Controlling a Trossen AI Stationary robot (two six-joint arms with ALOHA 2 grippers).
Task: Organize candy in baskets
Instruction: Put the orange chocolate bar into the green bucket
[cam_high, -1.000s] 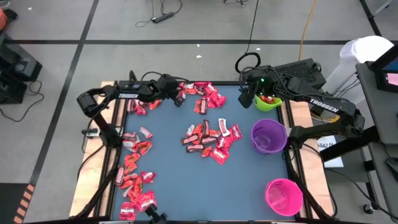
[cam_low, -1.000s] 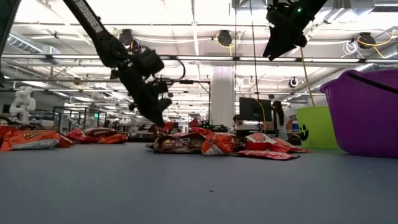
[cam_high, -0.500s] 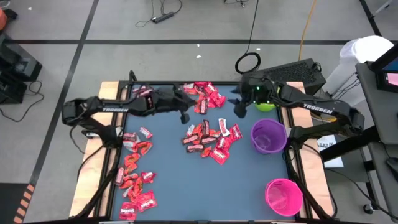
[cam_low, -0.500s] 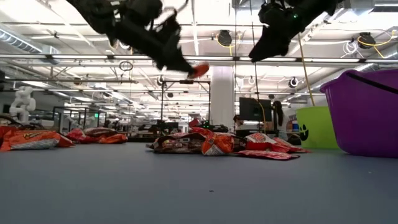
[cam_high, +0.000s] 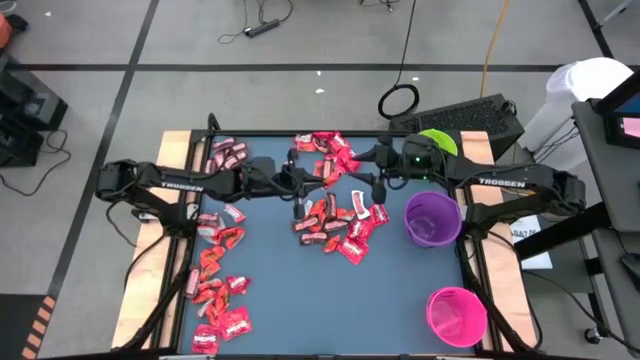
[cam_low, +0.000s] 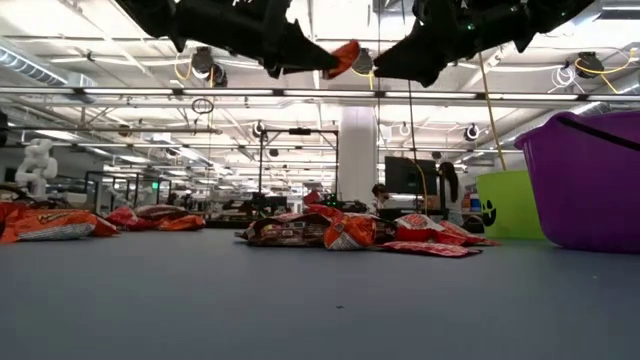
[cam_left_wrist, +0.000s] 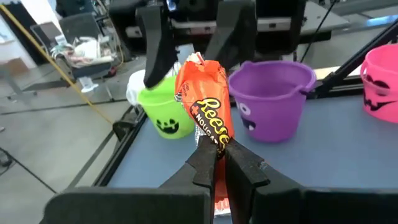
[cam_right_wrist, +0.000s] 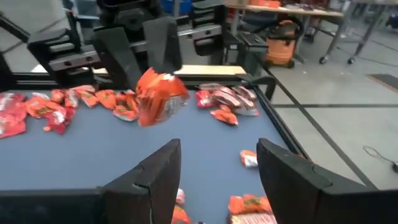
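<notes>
My left gripper (cam_left_wrist: 217, 148) is shut on an orange wrapped candy (cam_left_wrist: 204, 106), high above the table's middle (cam_low: 345, 55). My right gripper (cam_right_wrist: 217, 155) faces it from the table's right (cam_high: 360, 185). It is open, and its fingers stand a little apart from the candy's free end (cam_right_wrist: 160, 96). More candy lies in piles on the blue mat: in the middle (cam_high: 335, 220), at the far edge (cam_high: 325, 155) and along the left (cam_high: 215, 290). A lime green basket (cam_high: 437, 142), a purple basket (cam_high: 432, 218) and a pink basket (cam_high: 456, 315) stand along the right side. My left gripper pinches the candy by one end of its wrapper (cam_left_wrist: 214, 138) between its two fingers. The fingers lie about level and point toward the table's right. The candy sticks out beyond the fingertips, slanting upward, lifted clear of the table.
A smaller group of candy (cam_high: 228, 155) lies at the far left corner. The near middle of the blue mat (cam_high: 330, 310) is bare. A keyboard (cam_high: 470, 112) and cables lie beyond the far right corner.
My left gripper has risen from the candy at the far edge and swung toward the table's middle, tipping from pointing down to about level, with the orange candy lifted clear. My right gripper has left the green basket, moved toward the left, and turned level to face it.
</notes>
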